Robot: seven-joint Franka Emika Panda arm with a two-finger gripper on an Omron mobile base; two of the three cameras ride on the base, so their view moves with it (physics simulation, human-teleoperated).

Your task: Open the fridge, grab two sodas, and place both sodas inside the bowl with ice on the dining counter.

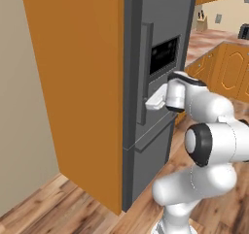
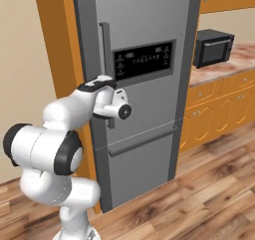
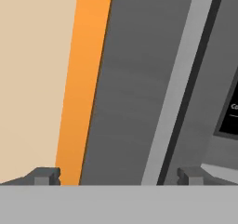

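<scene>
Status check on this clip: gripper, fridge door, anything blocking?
Gripper open, fingers still short of the long vertical handle. Tall grey steel fridge shut, handle not yet clamped. Nothing between hand and door.

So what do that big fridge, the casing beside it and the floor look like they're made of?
The fridge looks like brushed grey steel, with a soft matte sheen. Its display panel seems glossy black glass or plastic. The side casing is flat orange, probably painted or laminated wood. The floor shows brown wood-grain planks.
</scene>
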